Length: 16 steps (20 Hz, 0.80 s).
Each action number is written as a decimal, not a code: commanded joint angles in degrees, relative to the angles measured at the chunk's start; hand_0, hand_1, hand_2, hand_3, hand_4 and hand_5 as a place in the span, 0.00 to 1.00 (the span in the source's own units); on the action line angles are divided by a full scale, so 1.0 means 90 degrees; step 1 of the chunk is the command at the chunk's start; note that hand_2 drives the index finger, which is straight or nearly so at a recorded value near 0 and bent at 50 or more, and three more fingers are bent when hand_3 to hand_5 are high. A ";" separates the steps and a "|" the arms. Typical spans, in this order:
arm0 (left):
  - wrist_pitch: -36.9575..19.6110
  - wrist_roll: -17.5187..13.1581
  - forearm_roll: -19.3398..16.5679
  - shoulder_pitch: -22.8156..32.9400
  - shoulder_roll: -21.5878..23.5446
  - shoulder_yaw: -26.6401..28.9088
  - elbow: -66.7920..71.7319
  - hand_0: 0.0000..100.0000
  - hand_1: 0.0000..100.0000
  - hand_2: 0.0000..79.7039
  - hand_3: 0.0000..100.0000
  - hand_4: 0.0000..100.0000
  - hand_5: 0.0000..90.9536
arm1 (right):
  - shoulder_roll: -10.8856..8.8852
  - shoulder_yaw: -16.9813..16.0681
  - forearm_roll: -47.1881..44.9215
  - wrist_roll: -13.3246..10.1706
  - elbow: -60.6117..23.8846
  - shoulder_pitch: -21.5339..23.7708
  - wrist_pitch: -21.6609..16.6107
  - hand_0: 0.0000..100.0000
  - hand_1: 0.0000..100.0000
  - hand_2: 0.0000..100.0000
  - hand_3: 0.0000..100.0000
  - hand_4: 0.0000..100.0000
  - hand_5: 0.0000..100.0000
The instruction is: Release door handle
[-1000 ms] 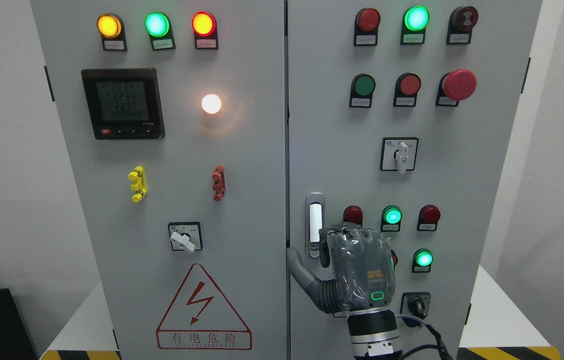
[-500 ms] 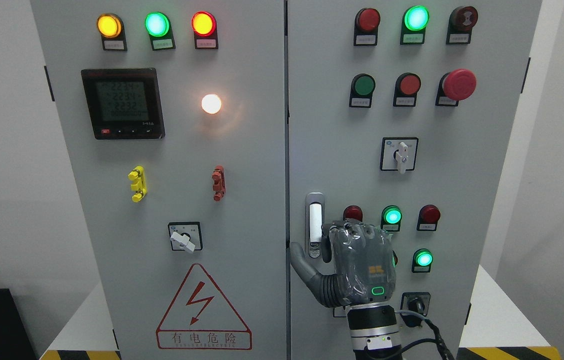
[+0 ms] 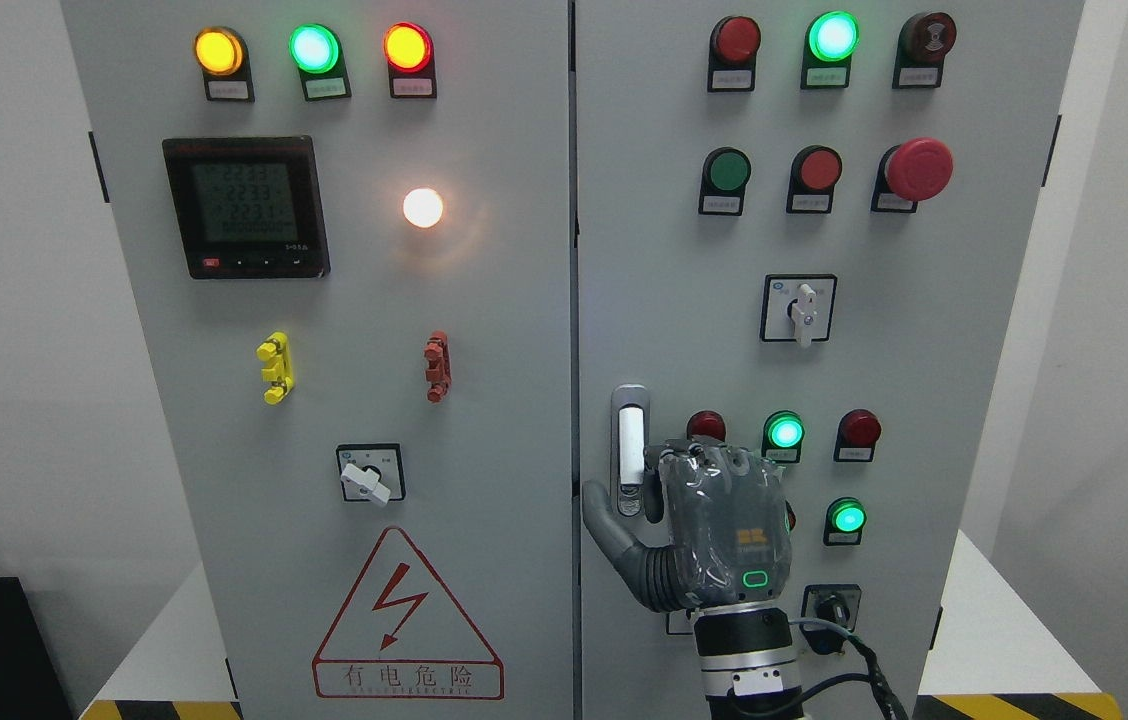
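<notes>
The door handle (image 3: 630, 440) is a slim silver lever in an oval recess at the left edge of the right cabinet door (image 3: 664, 300), which is closed. My right hand (image 3: 624, 500) comes up from the bottom edge, back toward the camera, in a clear plastic cover. Its fingers (image 3: 652, 490) curl against the handle's lower right end but leave that end in view. The thumb (image 3: 604, 515) sticks out to the left, just below the handle and apart from it. My left hand is out of view.
The right door carries lit and unlit indicator lamps (image 3: 784, 432), a red mushroom button (image 3: 919, 168) and a rotary switch (image 3: 799, 310) close to my hand. The left door (image 3: 344, 400) holds a meter (image 3: 246, 207) and a warning triangle (image 3: 407, 612). Yellow-black floor tape (image 3: 1014, 706) shows below.
My right hand has stayed in about the same place, with the thumb and curled fingers close to the handle's lower end. The doors and the handle have not moved.
</notes>
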 commanded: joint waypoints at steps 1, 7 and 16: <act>0.0004 -0.0004 0.0000 0.0001 -0.0002 -0.0088 0.0127 0.12 0.39 0.00 0.00 0.00 0.00 | 0.0012 -0.0010 -0.0004 -0.0024 0.0033 0.0022 0.0018 0.36 0.44 0.95 1.00 0.92 0.99; 0.0004 -0.0004 0.0000 0.0001 -0.0002 -0.0088 0.0127 0.12 0.39 0.00 0.00 0.00 0.00 | 0.0002 -0.0020 0.0005 -0.0014 0.0043 0.0002 0.0028 0.38 0.45 0.96 1.00 0.92 0.99; 0.0004 -0.0004 0.0000 0.0001 -0.0002 -0.0088 0.0127 0.12 0.39 0.00 0.00 0.00 0.00 | 0.0002 -0.0059 0.0005 -0.0024 0.0062 0.0022 0.0028 0.39 0.47 0.96 1.00 0.92 0.99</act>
